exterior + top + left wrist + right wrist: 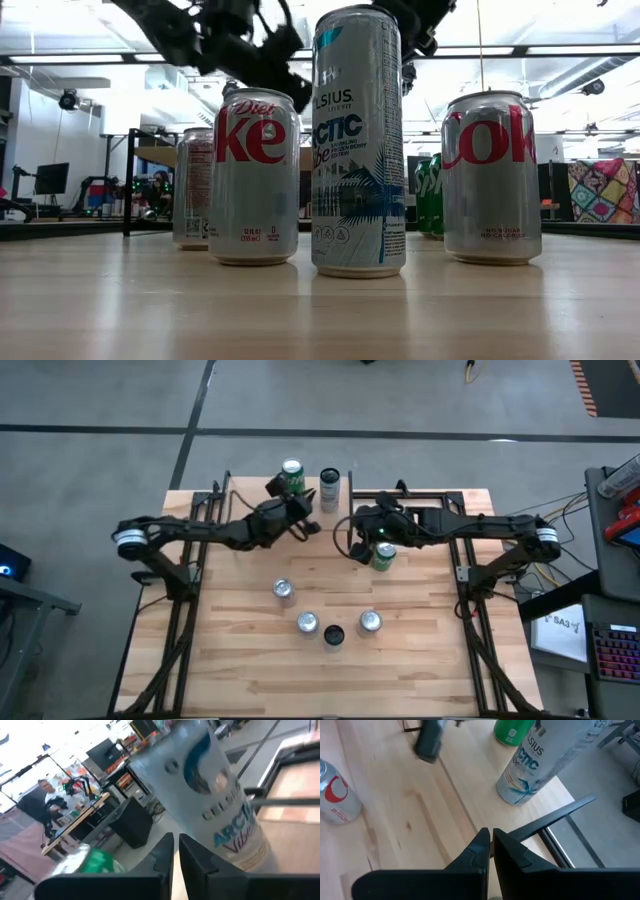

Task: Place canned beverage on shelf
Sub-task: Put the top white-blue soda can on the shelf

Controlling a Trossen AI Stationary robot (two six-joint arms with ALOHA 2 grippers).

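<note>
A tall pale Celsius can (330,490) and a green can (291,476) stand upright at the table's far edge. My left gripper (311,524) is shut and empty just near of the tall can (215,795); the right wrist view shows it (429,741) apart from both cans. My right gripper (358,546) is shut and empty (490,840) above the table's middle, with a second green can (383,556) standing beside it. I cannot make out the shelf apart from the tabletop.
Toward the near edge stand three silver cola cans (283,591) (308,623) (369,622) and another tall Celsius can (333,635); they fill the low view (358,140). Black arm frames flank the table (180,590) (470,590). People sit at desks in the room beyond.
</note>
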